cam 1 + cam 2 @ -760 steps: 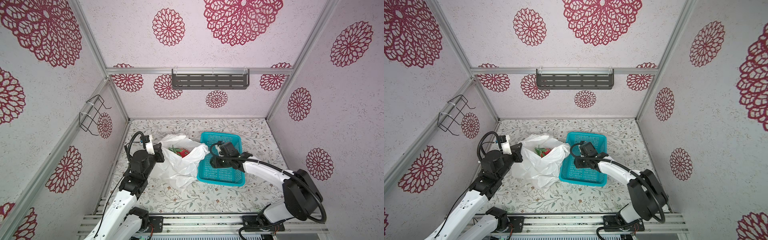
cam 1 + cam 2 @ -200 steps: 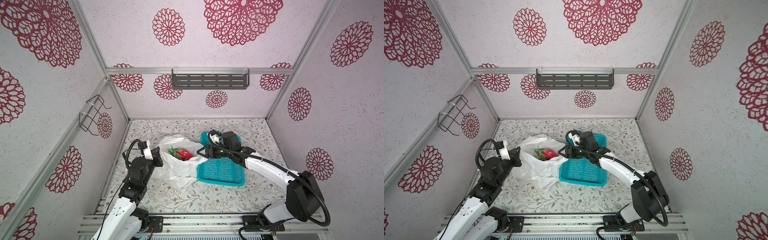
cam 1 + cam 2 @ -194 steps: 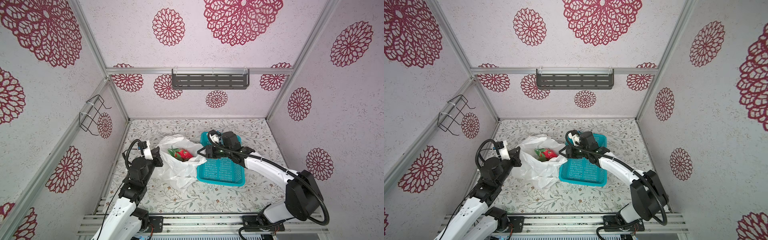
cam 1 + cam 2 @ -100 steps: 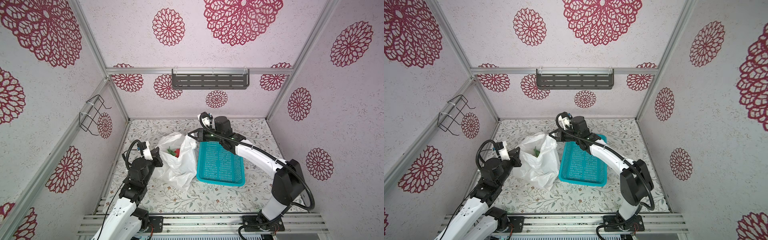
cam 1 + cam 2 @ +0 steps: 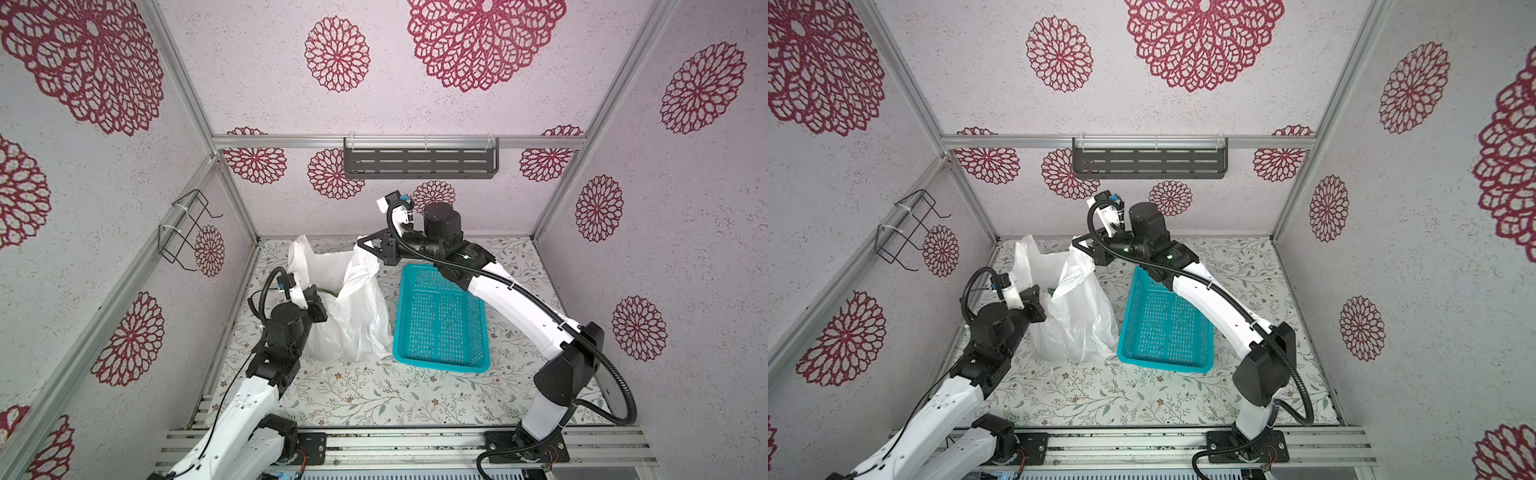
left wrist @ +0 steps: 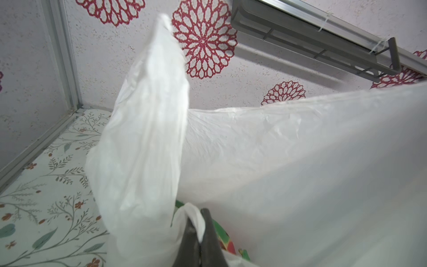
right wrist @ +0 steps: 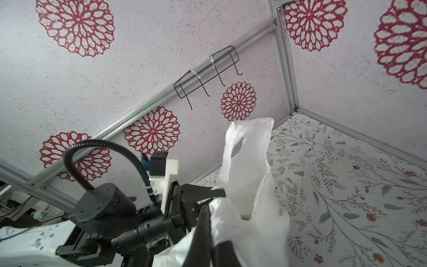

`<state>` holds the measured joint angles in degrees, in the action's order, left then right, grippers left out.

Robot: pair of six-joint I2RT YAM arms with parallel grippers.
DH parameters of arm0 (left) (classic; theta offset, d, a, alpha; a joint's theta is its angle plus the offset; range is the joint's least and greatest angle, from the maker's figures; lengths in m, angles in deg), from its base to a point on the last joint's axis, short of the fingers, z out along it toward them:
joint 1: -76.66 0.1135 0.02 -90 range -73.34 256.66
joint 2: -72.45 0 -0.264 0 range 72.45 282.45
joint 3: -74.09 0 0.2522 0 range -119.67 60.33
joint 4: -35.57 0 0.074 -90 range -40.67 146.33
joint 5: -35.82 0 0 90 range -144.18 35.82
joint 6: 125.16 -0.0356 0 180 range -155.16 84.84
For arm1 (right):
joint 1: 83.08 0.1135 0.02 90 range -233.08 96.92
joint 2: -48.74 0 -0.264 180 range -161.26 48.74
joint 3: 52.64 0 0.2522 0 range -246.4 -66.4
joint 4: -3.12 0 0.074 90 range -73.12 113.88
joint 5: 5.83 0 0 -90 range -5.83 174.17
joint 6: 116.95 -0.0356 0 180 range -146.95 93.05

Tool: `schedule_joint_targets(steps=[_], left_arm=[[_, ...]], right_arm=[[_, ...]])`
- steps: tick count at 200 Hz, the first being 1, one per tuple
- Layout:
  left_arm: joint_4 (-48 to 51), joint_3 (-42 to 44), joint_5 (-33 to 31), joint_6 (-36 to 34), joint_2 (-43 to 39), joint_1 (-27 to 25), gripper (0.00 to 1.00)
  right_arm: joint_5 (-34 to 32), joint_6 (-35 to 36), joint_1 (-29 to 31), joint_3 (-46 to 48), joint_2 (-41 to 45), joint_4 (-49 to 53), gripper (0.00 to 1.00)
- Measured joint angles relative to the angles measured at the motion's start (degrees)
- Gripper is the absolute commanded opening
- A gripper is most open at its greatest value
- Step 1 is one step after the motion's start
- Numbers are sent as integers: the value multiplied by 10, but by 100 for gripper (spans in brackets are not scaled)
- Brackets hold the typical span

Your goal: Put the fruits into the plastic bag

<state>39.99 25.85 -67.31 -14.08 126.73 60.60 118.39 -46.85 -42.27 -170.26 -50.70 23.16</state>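
Left of the teal basket, the left gripper is clamped tight on the near rim of the plastic bag. The bag stands upright against the basket's left wall. The fruits show only as red and green scraps deep inside it. Just beyond the basket's far left corner, the right gripper is pinched closed on the bag's far handle, lifting that side high.

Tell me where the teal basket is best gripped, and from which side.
Probably the near short wall of the teal basket, from straight above, one finger inside, one outside. It lies flat and open-topped with thin upright walls; the plastic bag crowds its left wall and the right arm overhangs its far end.
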Motion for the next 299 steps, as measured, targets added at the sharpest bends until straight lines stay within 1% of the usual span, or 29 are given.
schedule_joint_targets(steps=[15,34,47,65,98,122,153,156,161,170,172,177,181,183,188,192,198,202,203,206,207,211,212,215,224,255,261,277,299], left_arm=[[-16,-55,-1,-16,60,10,0],[-39,-123,9,-36,122,15,0],[-52,-160,27,-44,153,17,0],[-68,-192,71,-45,181,17,0],[-85,-192,128,-19,199,17,0],[-88,-159,147,8,199,13,0],[-84,-130,152,29,200,5,0],[-84,-129,152,31,200,4,1],[-83,-129,153,34,200,4,4],[-81,-128,152,39,200,3,9],[-80,-128,152,40,200,3,9],[-79,-129,152,42,199,3,14],[-78,-128,151,43,199,3,29],[-77,-128,151,42,198,3,36],[-75,-129,150,48,196,3,59],[-74,-128,148,50,194,2,63],[-73,-128,146,50,189,2,64],[-72,-129,146,51,186,2,65],[-72,-128,146,51,186,2,68],[-71,-129,145,51,182,2,87],[-70,-129,145,52,181,2,91],[-69,-129,144,51,175,2,97],[-68,-129,144,51,173,2,100],[-66,-129,143,51,169,2,98],[-59,-129,141,51,151,2,97],[-47,-130,116,53,75,6,97],[-45,-130,104,54,59,8,97],[-26,-129,63,57,20,23,97],[26,-126,-14,73,-11,64,97]], right_arm=[[-26,14,0,17,14,0,0],[-67,25,0,66,49,-12,0],[-99,30,0,109,83,-25,0],[-147,36,0,162,132,-41,0],[-220,44,0,214,193,-59,0],[-252,43,-1,233,204,-64,0],[-271,27,-1,264,204,-70,0],[-274,25,-1,267,204,-70,0],[-279,21,-1,271,203,-69,9],[-289,9,-2,276,201,-67,21],[-293,8,-2,276,201,-65,25],[-300,1,-3,276,199,-63,32],[-305,-3,-3,276,197,-62,36],[-308,-9,-4,276,196,-62,37],[-316,-12,-5,276,193,-61,38],[-320,-18,-8,275,191,-59,38],[-328,-28,-12,273,187,-53,38],[-332,-31,-16,270,184,-48,41],[-333,-35,-17,269,183,-46,42],[-336,-39,-21,267,180,-42,46],[-336,-39,-21,266,180,-41,46],[-341,-50,-27,262,175,-35,52],[-342,-50,-29,260,173,-32,53],[-345,-56,-33,257,170,-28,56],[-352,-76,-49,250,158,-15,64],[-348,-116,-107,255,138,20,76],[-339,-123,-119,262,138,22,79],[-301,-142,-151,290,148,14,91],[-229,-161,-205,340,179,-5,95]])
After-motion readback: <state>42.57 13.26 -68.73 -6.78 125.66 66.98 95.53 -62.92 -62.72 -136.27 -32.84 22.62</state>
